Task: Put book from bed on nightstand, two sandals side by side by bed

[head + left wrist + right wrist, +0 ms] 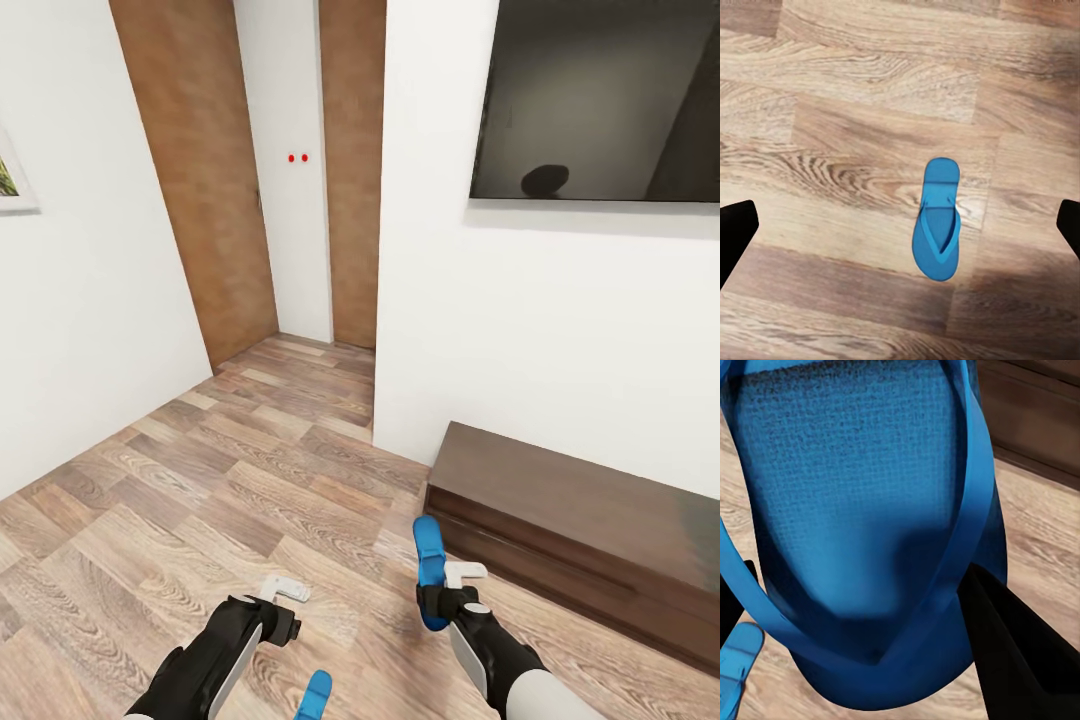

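One bright blue sandal [430,560] is held up above the floor with my right gripper [447,592] shut on it. In the right wrist view that sandal [862,510] is very close, pinched between black fingers [1020,652]. The other sandal [315,695] lies flat on the wood floor between my two arms; it is also the sandal [937,221] seen straight below the left wrist camera. My left gripper [283,598] hovers above it, open, its fingers [735,232] far apart and touching nothing. The book, the bed and the nightstands are out of view.
A long low dark-brown bench [580,530] runs along the white wall at the right, close to my right arm. A dark screen [600,100] hangs above it. Tan wooden doors [200,180] stand ahead by a narrow passage. Wood-plank floor [200,480] stretches ahead and to the left.
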Robot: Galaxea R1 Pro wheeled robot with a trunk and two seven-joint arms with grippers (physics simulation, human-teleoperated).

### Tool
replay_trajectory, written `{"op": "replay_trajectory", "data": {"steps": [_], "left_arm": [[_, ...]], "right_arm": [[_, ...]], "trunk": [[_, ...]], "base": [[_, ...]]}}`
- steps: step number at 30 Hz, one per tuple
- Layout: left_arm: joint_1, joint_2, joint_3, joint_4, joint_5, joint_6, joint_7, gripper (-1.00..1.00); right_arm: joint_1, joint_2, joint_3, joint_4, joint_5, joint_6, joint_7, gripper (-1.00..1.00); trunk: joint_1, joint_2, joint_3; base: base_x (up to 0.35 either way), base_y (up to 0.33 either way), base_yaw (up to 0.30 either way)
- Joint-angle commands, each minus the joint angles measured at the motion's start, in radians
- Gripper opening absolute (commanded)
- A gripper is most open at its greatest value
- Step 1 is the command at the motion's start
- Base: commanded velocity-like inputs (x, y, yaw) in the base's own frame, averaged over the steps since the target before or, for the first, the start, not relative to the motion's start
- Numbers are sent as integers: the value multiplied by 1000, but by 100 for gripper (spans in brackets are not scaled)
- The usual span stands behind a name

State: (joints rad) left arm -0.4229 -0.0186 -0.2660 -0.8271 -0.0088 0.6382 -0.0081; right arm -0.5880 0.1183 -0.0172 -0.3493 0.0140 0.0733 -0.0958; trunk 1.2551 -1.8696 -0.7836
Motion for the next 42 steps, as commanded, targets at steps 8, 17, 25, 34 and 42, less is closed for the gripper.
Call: {"op": "replay_trajectory", "data": {"steps": [8, 17, 25, 34, 42], "left_arm": [[0, 0, -1, -1, -1, 5, -1, 100], [0, 0, -1, -1, -1, 5, -1, 100], [0, -1, -6, -1, -1, 5, 1, 100], [0, -1, -8, -1, -1, 5, 0, 100], [0, -1, -8, -1, -1, 5, 0, 100]], "right_arm": [[0, 1, -1, -2, 0, 6, -2, -100], [0, 1, -1, -2, 0, 6, -2, -100], [0, 1, -1, -2, 0, 6, -2, -100], [0, 1, 0, -2, 0, 6, -4, -100], [0, 1, 0, 0, 0, 6, -2, -100]], "trunk": [[0, 0, -1], [0, 0, -1], [0, 0, -1], [0, 0, -1], [0, 0, -1]], "base": [[5, 113, -44], [0, 61, -198], [0, 21, -266], [0, 17, -202], [0, 35, -34]]}}
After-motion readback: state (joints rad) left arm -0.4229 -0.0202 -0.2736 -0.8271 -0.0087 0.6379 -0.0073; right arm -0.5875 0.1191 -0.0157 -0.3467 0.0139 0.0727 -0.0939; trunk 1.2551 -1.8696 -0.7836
